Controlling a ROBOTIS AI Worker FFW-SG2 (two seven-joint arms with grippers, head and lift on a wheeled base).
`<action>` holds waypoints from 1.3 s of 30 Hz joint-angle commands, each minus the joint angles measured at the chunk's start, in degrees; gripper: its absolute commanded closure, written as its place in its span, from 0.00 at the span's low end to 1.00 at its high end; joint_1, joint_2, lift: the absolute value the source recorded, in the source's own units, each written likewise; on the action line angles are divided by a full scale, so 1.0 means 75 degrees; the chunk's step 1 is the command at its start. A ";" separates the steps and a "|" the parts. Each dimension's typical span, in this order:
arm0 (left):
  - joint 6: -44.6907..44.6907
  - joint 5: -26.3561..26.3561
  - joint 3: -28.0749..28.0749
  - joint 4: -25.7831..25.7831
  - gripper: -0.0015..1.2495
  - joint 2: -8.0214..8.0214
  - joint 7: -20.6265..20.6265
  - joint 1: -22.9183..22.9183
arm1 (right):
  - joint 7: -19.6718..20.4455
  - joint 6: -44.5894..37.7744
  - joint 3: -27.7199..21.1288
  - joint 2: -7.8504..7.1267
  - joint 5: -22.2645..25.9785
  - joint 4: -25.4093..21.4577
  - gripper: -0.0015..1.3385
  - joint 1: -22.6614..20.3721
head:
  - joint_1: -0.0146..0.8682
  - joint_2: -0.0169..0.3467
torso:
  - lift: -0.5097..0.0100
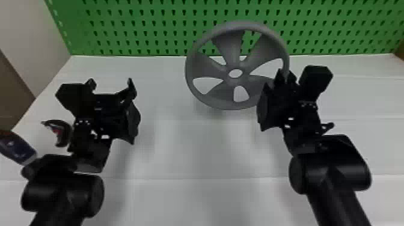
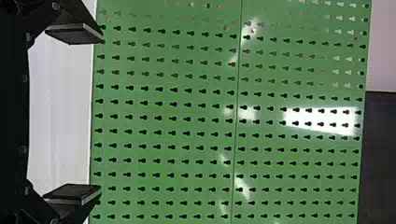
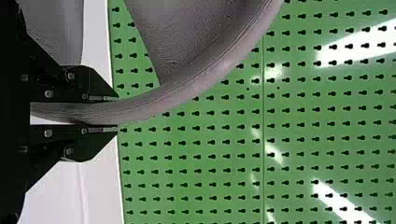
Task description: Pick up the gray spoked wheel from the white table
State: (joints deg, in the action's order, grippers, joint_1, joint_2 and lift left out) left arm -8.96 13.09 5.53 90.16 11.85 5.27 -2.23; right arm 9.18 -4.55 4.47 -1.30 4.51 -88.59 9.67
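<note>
Grips the wheel (image 1: 227,65) by its rim in the right pincer (image 1: 285,75), hub leftward of the fingertips. Leaves the left pincer (image 1: 110,81) spread, well apart. Has table (image 1: 204,150) beneath both, pegboard (image 1: 135,27) beyond.

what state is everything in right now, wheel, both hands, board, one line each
wheel: gripped by its rim, spokes facing the head view
right hand: shut on the wheel's rim
left hand: open, empty
board: standing upright behind the table
</note>
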 commanded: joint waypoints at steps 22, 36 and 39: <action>0.0000 -0.0034 -0.0046 0.0002 0.12 -0.0033 0.0012 -0.0019 | -0.0005 -0.0155 -0.0069 0.0033 -0.0085 0.0047 0.86 -0.0012 | 0.93 0.17 | 0.79; -0.0012 -0.0046 0.0001 -0.0010 0.12 -0.0091 0.0000 -0.0031 | -0.0005 -0.0155 -0.0022 0.0033 0.0020 0.0059 0.86 0.0000 | 0.93 0.17 | 0.79; -0.0012 -0.0046 0.0012 -0.0010 0.12 -0.0103 0.0000 -0.0043 | -0.0005 -0.0155 -0.0022 0.0033 0.0032 0.0059 0.86 0.0012 | 0.93 0.17 | 0.79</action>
State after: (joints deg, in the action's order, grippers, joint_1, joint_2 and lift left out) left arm -9.02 12.74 5.53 90.09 11.22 5.30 -2.50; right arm 9.14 -5.71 4.25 -1.05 4.65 -88.15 9.67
